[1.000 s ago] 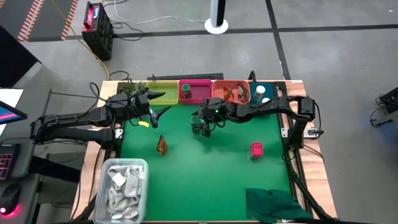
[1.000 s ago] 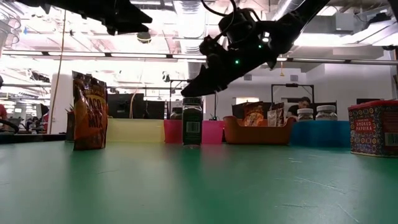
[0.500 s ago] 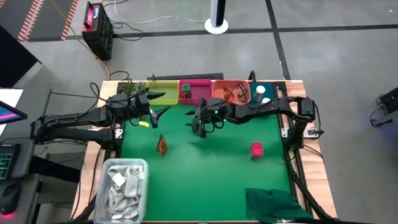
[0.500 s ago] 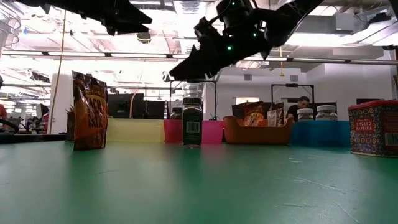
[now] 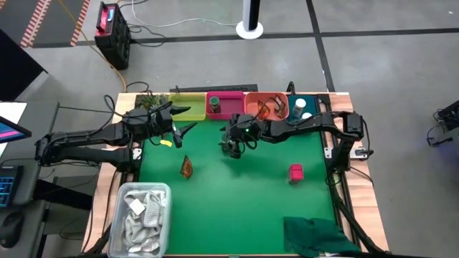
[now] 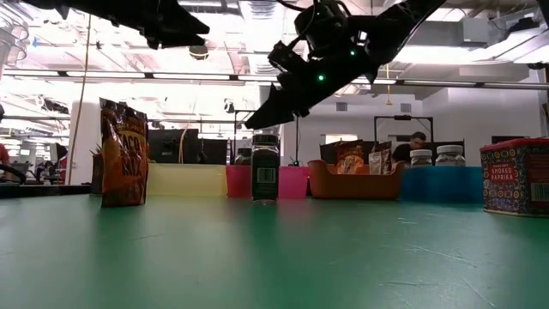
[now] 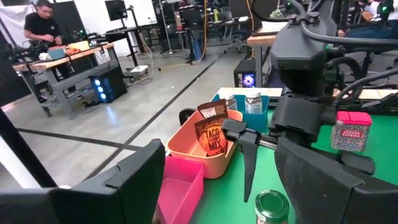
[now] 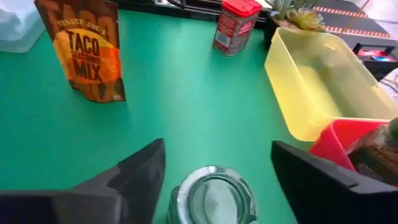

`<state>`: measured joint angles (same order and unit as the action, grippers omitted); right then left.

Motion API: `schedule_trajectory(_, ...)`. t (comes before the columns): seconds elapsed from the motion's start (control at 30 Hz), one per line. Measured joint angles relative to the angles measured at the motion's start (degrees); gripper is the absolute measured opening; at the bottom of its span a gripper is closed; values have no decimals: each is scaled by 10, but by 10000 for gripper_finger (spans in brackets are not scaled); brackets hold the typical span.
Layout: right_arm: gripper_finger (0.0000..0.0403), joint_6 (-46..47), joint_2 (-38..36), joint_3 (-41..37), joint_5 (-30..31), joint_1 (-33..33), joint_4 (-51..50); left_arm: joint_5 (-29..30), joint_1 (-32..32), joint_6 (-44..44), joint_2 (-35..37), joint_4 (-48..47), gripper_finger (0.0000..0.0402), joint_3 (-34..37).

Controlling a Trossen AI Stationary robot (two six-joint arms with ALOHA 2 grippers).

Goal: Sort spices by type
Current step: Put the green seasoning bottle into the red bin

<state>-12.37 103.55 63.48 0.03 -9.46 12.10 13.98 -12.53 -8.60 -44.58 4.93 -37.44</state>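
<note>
A dark green jar [image 6: 265, 167] stands upright on the green table. My right gripper [image 6: 257, 120] hangs just above it, open, with a finger on either side of the jar's lid [image 8: 214, 193] and touching nothing. My left gripper [image 5: 183, 129] is open and empty at the far left, by the yellow tray [image 5: 188, 106]. One orange-brown packet [image 5: 186, 168] stands left of the middle. One pink box [image 5: 295, 172] stands at the right, another [image 8: 235, 25] near the yellow tray. The pink tray [image 5: 231, 105] holds a second green jar [image 5: 214, 106]. Two packets [image 7: 211, 134] stand in the orange tray, and white-capped jars [image 5: 301, 109] in the teal tray.
The four trays line the far edge. A clear tub [image 5: 140, 218] of grey-white cloth stands at the near left corner and a dark green cloth [image 5: 315, 233] lies at the near right. A small plant [image 5: 147, 100] stands left of the yellow tray.
My right gripper has risen a little toward the table's far left and then come back down over the green jar, staying open. The jar has stayed where it was.
</note>
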Motion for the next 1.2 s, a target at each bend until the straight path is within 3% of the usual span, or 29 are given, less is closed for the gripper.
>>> schedule_trajectory(0.13,379,-1,0,0,1,2,-1,0,0,0,0,-2,290,0)
schedule_trajectory(0.23,395,5,0,0,2,1,-1,3,0,0,0,-5,290,0)
schedule_trajectory(0.57,359,40,0,54,1,-4,-137,5,0,0,0,-4,290,0)
schedule_trajectory(0.97,330,27,74,226,-35,-11,-385,6,0,1,1,-7,290,-1)
schedule_trajectory(1.2,333,-12,142,312,-37,-7,-477,78,-3,11,42,-76,290,-1)
